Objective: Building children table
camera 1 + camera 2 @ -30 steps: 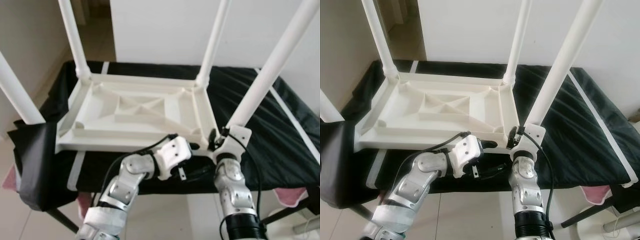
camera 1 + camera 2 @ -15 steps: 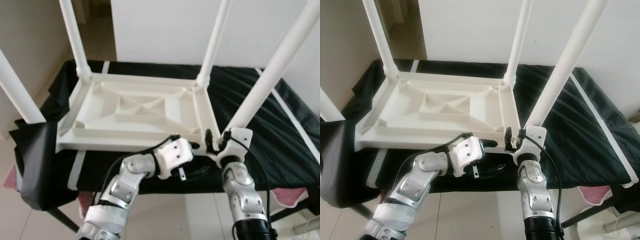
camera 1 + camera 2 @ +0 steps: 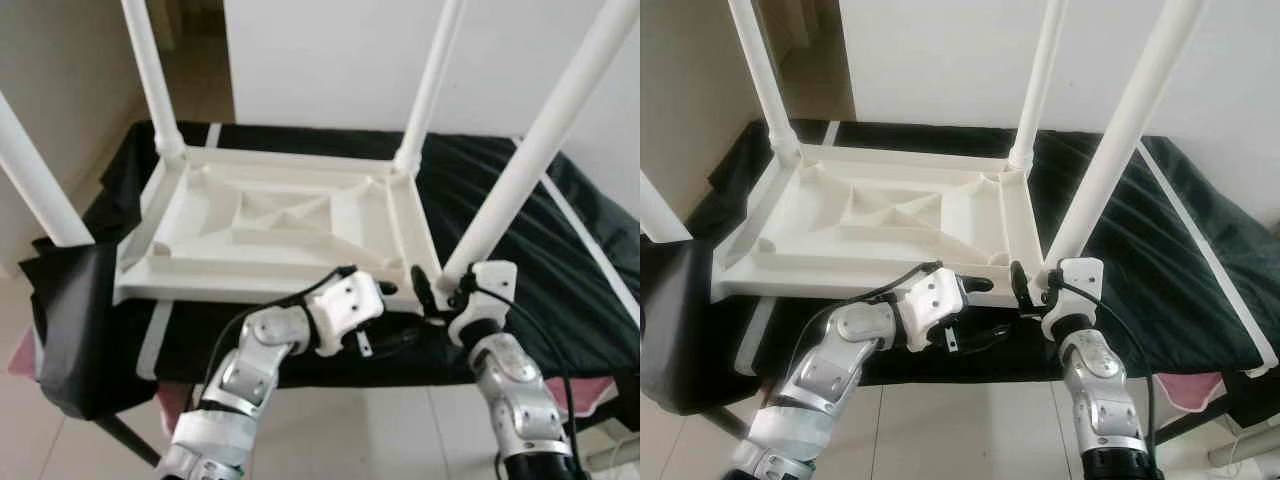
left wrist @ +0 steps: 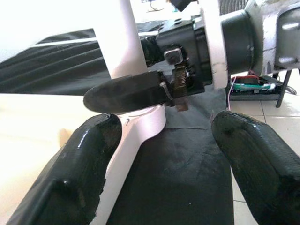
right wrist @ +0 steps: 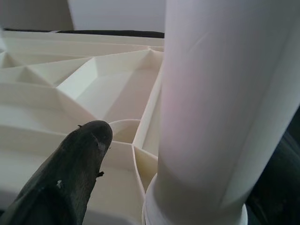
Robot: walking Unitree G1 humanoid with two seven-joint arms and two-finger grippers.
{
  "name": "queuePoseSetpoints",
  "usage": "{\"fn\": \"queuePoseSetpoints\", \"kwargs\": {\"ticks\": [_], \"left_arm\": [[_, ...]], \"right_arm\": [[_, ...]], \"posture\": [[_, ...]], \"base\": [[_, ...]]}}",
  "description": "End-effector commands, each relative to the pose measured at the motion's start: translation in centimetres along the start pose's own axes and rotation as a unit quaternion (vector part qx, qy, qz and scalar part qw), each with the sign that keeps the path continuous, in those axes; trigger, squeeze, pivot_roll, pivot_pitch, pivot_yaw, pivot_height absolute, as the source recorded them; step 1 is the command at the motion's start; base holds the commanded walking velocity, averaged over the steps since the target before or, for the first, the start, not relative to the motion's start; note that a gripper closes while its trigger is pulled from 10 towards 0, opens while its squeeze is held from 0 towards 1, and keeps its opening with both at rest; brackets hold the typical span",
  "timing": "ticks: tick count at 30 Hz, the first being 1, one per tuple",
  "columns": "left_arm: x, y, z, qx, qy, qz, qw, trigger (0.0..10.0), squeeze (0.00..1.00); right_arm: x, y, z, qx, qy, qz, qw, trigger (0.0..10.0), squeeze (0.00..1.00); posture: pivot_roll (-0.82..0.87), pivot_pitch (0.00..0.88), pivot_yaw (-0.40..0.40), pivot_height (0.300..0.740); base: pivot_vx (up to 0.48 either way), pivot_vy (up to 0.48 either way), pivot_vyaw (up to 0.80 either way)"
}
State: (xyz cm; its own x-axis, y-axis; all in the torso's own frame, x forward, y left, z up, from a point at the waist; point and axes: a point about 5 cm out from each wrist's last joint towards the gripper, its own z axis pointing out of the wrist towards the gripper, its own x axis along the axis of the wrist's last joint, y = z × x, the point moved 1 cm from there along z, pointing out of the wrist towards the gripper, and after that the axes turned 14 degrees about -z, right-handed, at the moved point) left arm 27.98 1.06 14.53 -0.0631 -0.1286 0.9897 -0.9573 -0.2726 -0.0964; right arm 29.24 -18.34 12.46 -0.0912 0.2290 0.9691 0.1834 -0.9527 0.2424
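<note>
Jaws of our right gripper [image 3: 1032, 284] stand around the foot of the near right leg [image 3: 1110, 150], one finger [image 5: 70, 173] on the ribbed inner side of the socket; we cannot tell whether they press. Our right forearm has swung outward to the right over the last second, while the leg has kept its lean toward the upper right. The upturned white tabletop [image 3: 880, 215] lies underside up on the black-draped surface [image 3: 1160, 260], all four legs standing in its corners. Jaws of our left gripper [image 3: 385, 315] are spread wide just beside the same corner, gripping nothing. We judge the shift a regrip to seat this leg fully; the build looks nearly complete.
</note>
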Motion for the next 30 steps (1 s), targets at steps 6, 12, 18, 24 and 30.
{"fn": "queuePoseSetpoints", "kwargs": {"ticks": [6,12,18,24,30], "left_arm": [[0.0,-0.7,0.1,0.06,0.017,-0.027,0.998,10.0,0.0],[0.0,-0.7,0.1,0.057,0.016,-0.024,0.998,10.0,0.0],[0.1,-0.7,0.3,0.053,0.015,-0.023,0.998,10.0,0.0],[0.2,-0.7,0.2,0.054,0.015,-0.023,0.998,10.0,0.0],[0.2,-0.8,0.1,0.059,0.015,-0.028,0.998,10.0,0.0]], "right_arm": [[0.4,0.9,0.1,0.088,0.011,-0.029,0.996,10.0,0.0],[0.2,1.3,0.4,0.125,0.005,-0.052,0.991,10.0,0.0],[-0.2,1.4,1.1,0.16,-0.004,-0.078,0.984,10.0,0.0],[-0.8,1.1,1.3,0.19,-0.016,-0.085,0.978,0.2,0.0],[-1.6,0.8,0.5,0.221,-0.031,-0.08,0.972,0.0,0.0]], "posture": [[-0.03,0.002,-0.049,0.74],[-0.03,0.0,-0.045,0.74],[-0.03,0.0,-0.044,0.74],[-0.02,0.0,-0.047,0.74],[-0.02,0.002,-0.05,0.74]], "base": [[0.0,0.0,0.0],[0.0,0.0,0.0],[0.0,0.0,0.0],[0.0,0.0,0.0],[0.0,0.0,0.0]]}}
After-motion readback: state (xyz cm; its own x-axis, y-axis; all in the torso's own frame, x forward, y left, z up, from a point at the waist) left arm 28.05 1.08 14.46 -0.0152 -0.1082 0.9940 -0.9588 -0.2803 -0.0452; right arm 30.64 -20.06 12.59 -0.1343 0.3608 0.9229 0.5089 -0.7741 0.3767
